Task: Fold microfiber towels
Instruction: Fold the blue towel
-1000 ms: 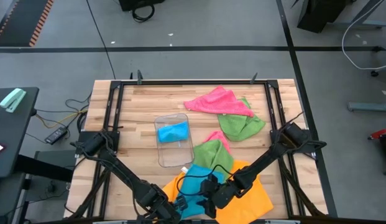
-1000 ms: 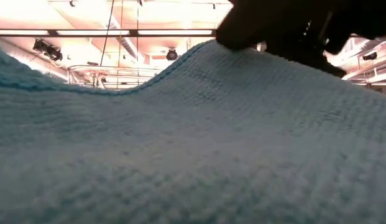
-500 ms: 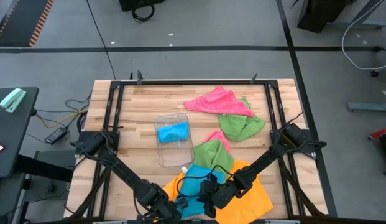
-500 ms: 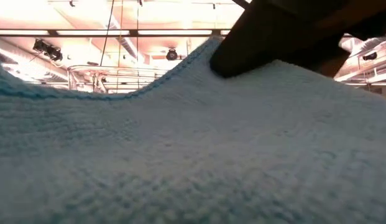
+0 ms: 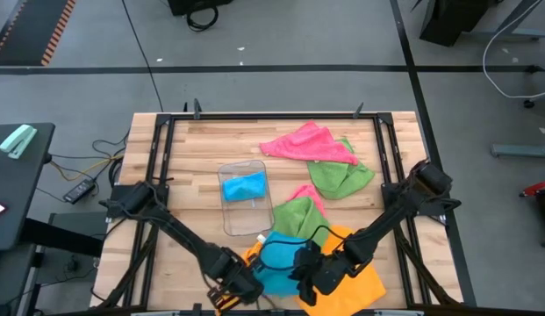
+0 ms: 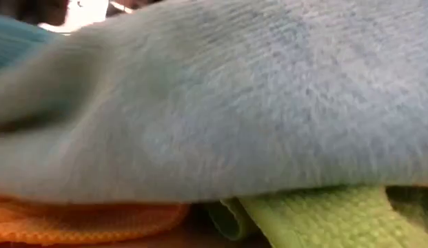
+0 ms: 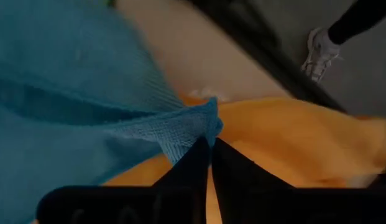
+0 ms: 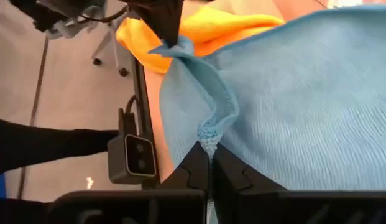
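A grey floor crossed with dark tape surrounds the wooden counter (image 5: 193, 149), which sits inside a black frame. Working across from the left: the left gripper (image 5: 240, 286) is low at the near edge, its fingers pressed together on one corner of the sky-blue towel (image 5: 279, 266); the left wrist view shows that corner (image 7: 205, 124) pinched right at the fingertips, with the orange towel (image 5: 364, 279) lying beneath. Toward the middle stands a small clear tray (image 5: 244, 204) holding a blue cloth (image 5: 244, 186), just beyond the working area. The right gripper (image 5: 309, 283) sits near the left one, also closed on the sky-blue towel, clamped on a puckered bit of its hem (image 8: 208, 140). Further back lie a green towel (image 5: 303, 218) with pink showing behind it, then a pink towel (image 5: 307, 143) and another green towel (image 5: 340, 178) toward the far right.

Both corners look secured, so the step in hand appears to be lifting and spreading the sky-blue towel for a fold. To do it well, the two grippers should rise together and draw apart evenly until the held edge is taut, no further, since each grip is thin and a hard pull could slip a corner free. Keep the cloth clear of the orange towel so it does not drag it, and steer away from the tray. Lay it down flat before folding, edges aligned.
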Action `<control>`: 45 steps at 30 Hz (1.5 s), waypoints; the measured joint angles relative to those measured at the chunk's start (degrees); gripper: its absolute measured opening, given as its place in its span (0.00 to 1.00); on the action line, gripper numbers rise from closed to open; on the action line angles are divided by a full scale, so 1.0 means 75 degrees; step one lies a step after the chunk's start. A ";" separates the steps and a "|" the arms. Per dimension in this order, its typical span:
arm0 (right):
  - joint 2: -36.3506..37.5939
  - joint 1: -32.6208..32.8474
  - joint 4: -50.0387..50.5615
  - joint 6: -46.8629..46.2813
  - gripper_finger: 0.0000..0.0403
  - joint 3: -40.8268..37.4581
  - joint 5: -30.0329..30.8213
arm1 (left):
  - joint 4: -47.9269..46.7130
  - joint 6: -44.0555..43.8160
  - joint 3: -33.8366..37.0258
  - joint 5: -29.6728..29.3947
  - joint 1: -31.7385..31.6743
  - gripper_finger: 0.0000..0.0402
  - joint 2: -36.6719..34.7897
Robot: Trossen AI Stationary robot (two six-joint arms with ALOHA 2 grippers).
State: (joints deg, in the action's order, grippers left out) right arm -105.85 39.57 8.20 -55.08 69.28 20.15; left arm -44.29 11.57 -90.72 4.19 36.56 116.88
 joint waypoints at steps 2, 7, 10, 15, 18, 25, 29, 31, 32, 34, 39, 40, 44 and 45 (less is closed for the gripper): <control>0.0088 0.0051 0.0245 -0.0341 0.02 0.0000 -0.0009 | -0.0107 -0.0220 0.0000 0.0013 -0.0218 0.05 0.0000; 0.0223 0.0142 0.0687 -0.1241 0.02 0.0000 0.0097 | -0.0419 -0.0634 0.0000 0.0188 -0.0806 0.04 -0.0155; 0.0345 0.0160 0.1131 -0.1699 0.02 0.0000 0.0284 | -0.0516 -0.0659 0.0000 0.0195 -0.1119 0.05 -0.0357; 0.0561 0.0157 0.1897 -0.2192 0.02 0.0000 0.0367 | -0.0603 -0.0661 0.0000 0.0208 -0.1620 0.05 -0.0527; 0.0670 0.0159 0.2233 -0.2408 0.02 0.0000 0.0366 | -0.0791 -0.0685 0.0003 0.0216 -0.1828 0.04 -0.0551; 0.1074 0.0347 0.3011 -0.2715 0.02 0.0000 0.0786 | -0.0823 -0.0677 -0.0003 0.0181 -0.2024 0.05 -0.0817; 0.1057 0.0344 0.3206 -0.2732 0.02 0.0000 0.0762 | -0.0610 -0.0669 -0.0003 0.0104 -0.2176 0.04 -0.0831; 0.1013 0.0326 0.3258 -0.2774 0.02 0.0000 0.0764 | -0.0509 -0.0673 -0.0003 -0.0020 -0.2252 0.04 -0.0831; 0.1007 0.0324 0.3415 -0.2871 0.02 0.0000 0.0768 | -0.0485 -0.0683 -0.0002 -0.0185 -0.2277 0.04 -0.0831; 0.1009 0.0299 0.3663 -0.3145 0.02 0.0000 0.0794 | -0.0472 -0.0750 -0.0003 -0.0515 -0.2332 0.04 -0.0826; 0.1010 0.0291 0.4185 -0.3578 0.02 0.0000 0.0794 | -0.0405 -0.0933 0.0000 -0.0673 -0.2422 0.06 -0.0810; 0.1009 0.0291 0.4222 -0.3578 0.02 0.0000 0.0793 | -0.0326 -0.0998 0.0000 -0.0721 -0.2431 0.07 -0.0781; 0.1007 0.0242 0.4316 -0.3577 0.02 0.0000 0.0791 | -0.0211 -0.1107 0.0003 -0.0994 -0.2453 0.06 -0.0752; 0.1008 0.0240 0.4323 -0.3577 0.02 0.0000 0.0791 | -0.0156 -0.1113 0.0003 -0.1022 -0.2462 0.06 -0.0752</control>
State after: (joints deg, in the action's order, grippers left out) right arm -98.30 41.37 40.63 -81.91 69.28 26.09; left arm -45.46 3.22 -90.70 -3.48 18.09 111.24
